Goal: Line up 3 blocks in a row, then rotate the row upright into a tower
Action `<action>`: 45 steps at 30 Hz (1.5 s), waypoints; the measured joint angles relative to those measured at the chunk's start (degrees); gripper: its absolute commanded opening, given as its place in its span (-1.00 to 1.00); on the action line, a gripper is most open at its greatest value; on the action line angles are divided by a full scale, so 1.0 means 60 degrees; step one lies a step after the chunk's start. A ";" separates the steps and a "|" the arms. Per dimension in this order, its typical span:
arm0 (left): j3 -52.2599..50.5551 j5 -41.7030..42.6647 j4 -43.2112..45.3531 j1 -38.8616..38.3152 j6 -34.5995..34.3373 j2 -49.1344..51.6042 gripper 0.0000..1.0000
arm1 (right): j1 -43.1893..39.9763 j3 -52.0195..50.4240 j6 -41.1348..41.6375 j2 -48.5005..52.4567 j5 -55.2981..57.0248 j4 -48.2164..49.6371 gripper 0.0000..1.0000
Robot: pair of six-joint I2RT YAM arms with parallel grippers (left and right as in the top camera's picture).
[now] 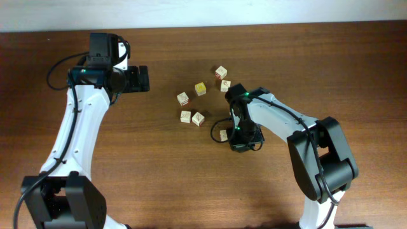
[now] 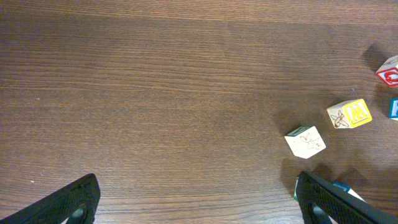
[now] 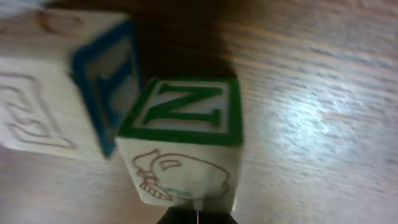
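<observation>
Starting at the right gripper [image 1: 229, 135], low and right of centre on the brown wooden table [image 1: 127, 165]: its jaws are closed together. In the right wrist view they show only as a dark tip at the bottom edge, and nothing is seen clamped between them. Just ahead of that tip stands the N block [image 3: 180, 149], a pale wooden cube. One side face has a green border and a green letter N, and the top face carries a brown line drawing. From above, this cube lies right at the fingertips; whether it touches them cannot be told. To its left in the wrist view is a blurred blue-edged block [image 3: 74, 93], pale with a blue-bordered face; contact between the two cannot be told. Seven blocks [image 1: 200, 88] can be counted from above, all small pale cubes. One is at the right gripper and six lie in a loose scatter up and to the left of it, each apart from the others, one with a yellow top. Two white arms reach in, one from each side. The left gripper [image 1: 147, 78] hangs near the upper left, well apart from the cubes. Its jaws are spread wide with nothing between them. Its wrist view shows both dark fingers [image 2: 68, 202] low in the frame over bare wood, with a pale picture block [image 2: 305, 142] and a yellow-faced block [image 2: 349, 114] off to the right.
</observation>
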 measured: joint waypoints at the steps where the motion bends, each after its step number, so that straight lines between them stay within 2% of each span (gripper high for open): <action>1: 0.0000 -0.0004 0.0000 0.0000 0.0000 0.0000 0.98 | 0.0000 0.0000 0.0047 0.0000 -0.0066 0.0058 -0.92; 26: 0.0000 -0.0004 0.0000 0.0000 0.0000 0.0000 0.98 | 0.0000 0.0204 0.0098 0.0000 -0.0069 0.0437 -0.92; 28: 0.0000 -0.0004 0.0000 0.0000 0.0000 0.0000 0.98 | 0.0000 0.0823 -0.0047 0.0015 -0.0069 -0.0754 -0.83; 30: 0.0000 -0.0007 0.0022 0.0000 0.0000 0.0000 0.98 | 0.0000 0.2277 -0.0251 0.0040 -0.0025 -0.2131 -0.42; 32: 0.0000 -0.0004 0.0000 0.0000 0.0000 0.0000 0.98 | 0.0000 0.3810 -0.0397 -0.0015 -0.0011 -0.2200 -0.23; 34: 0.0000 -0.0004 0.0007 0.0000 0.0000 0.0000 0.99 | 0.0000 0.4309 -0.0244 -0.0055 -0.0066 -0.1089 -0.07; 37: 0.0000 -0.0004 0.0018 0.0000 0.0000 0.0000 0.98 | 0.0164 0.4306 0.0525 -0.0004 -0.0102 0.0710 -0.03; 39: 0.0004 -0.0004 0.0007 0.0000 0.0000 0.0000 0.98 | 0.0612 0.4309 0.1217 0.0266 -0.0055 0.1308 -0.03; 42: 0.0004 -0.0007 0.0004 0.0000 0.0000 0.0000 0.98 | 0.1082 0.4309 0.1993 0.0823 0.0109 0.1406 -0.02; 43: 0.0004 -0.0004 0.0000 0.0000 0.0000 0.0000 0.98 | 0.1155 0.4309 0.2106 0.0980 0.0149 0.1424 0.07; 45: 0.0004 -0.0004 0.0000 0.0000 0.0000 0.0000 0.98 | 0.1188 0.4306 0.1974 0.1249 0.0164 0.1472 0.09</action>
